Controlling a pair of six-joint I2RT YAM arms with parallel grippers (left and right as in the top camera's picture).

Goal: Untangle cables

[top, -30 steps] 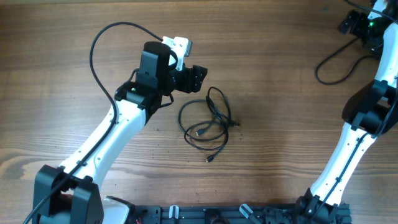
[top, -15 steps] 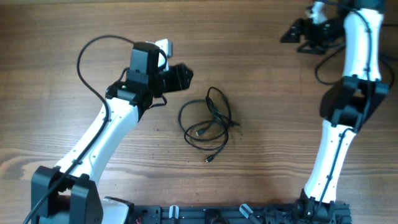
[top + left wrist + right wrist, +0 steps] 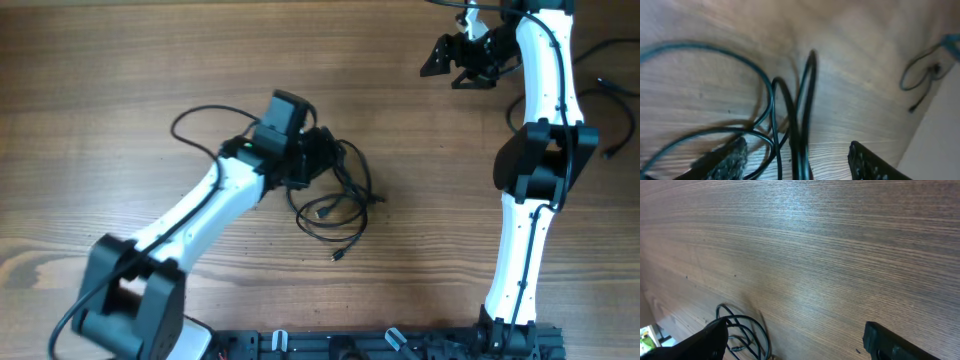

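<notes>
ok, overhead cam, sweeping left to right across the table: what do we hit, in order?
left arm's base → cables → right pincer → right arm's elbow

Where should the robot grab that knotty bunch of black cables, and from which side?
Probably the narrow upper loop of the cables, coming down from the left arm's side. It pokes out of the tangle, and the left gripper has its open jaws either side of its strands. The plug end lies loose below.
</notes>
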